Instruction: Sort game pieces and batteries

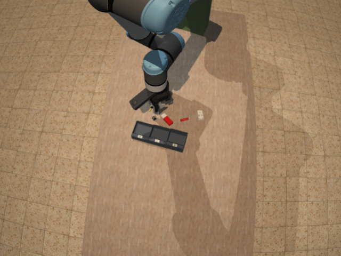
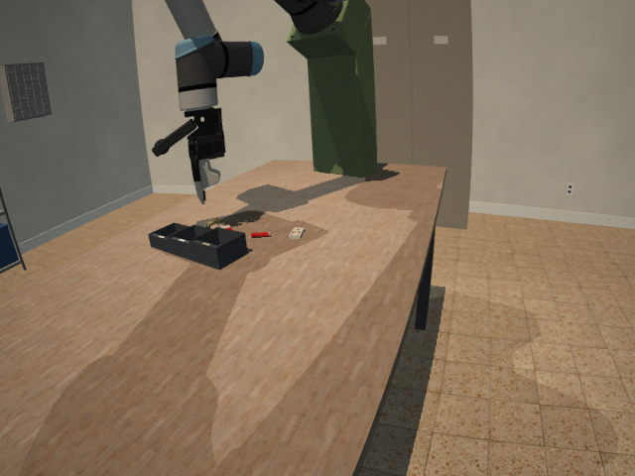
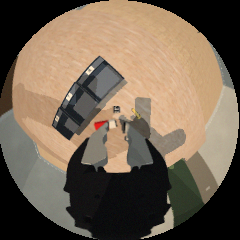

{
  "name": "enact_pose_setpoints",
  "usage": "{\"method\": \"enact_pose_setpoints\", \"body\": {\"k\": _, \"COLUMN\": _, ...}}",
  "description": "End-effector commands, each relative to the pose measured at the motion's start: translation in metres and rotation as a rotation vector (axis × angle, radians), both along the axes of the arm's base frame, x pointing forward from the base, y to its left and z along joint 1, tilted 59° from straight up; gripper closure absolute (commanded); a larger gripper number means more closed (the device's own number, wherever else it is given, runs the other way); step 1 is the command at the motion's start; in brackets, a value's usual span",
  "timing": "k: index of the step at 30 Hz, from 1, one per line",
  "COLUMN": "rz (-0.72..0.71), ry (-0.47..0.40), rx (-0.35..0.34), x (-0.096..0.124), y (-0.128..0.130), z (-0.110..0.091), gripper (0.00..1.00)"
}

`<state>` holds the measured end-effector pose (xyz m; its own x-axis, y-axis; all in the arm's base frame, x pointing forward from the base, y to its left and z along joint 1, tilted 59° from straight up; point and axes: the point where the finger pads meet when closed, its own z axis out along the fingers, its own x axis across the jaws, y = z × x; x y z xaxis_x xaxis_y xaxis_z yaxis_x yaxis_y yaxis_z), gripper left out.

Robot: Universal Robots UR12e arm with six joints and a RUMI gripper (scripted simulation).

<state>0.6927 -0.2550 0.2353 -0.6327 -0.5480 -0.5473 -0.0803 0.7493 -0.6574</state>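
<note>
My gripper (image 1: 156, 111) (image 2: 201, 200) (image 3: 116, 122) is open by a narrow gap, empty, above the table near the small items. A black three-compartment bin row (image 1: 148, 140) (image 2: 225, 256) stands upright; its compartments look empty and its label letters are unreadable. A dark die-like cube (image 1: 153, 118) (image 3: 116, 109) lies beside the row. A yellow item (image 1: 150, 109) (image 3: 136, 113) lies near the fingers. A red-and-white block (image 1: 168, 120) (image 3: 100, 125) lies between the cube and a small red cylinder (image 1: 184, 119) (image 2: 260, 234), perhaps a battery. A white domino-like tile (image 1: 200, 114) (image 2: 296, 233) lies farthest right.
The green robot pedestal (image 1: 198, 20) (image 2: 343, 112) stands at the back of the wooden table (image 1: 132, 192) (image 2: 287, 287). The arm's shadow lies across the items. The table's right edge shows in the exterior view.
</note>
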Motion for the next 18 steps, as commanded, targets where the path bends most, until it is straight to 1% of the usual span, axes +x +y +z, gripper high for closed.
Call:
{"method": "enact_pose_setpoints", "body": {"k": 1, "rz": 0.000, "ry": 0.000, "rx": 0.000, "x": 0.003, "y": -0.001, "z": -0.002, "gripper": 0.82}}
{"method": "enact_pose_setpoints", "body": {"k": 15, "rz": 0.000, "ry": 0.000, "rx": 0.000, "x": 0.046, "y": -0.022, "z": -0.031, "gripper": 0.82}}
{"method": "enact_pose_setpoints", "body": {"k": 18, "rz": 0.000, "ry": 0.000, "rx": 0.000, "x": 0.049, "y": -0.024, "z": -0.033, "gripper": 0.82}}
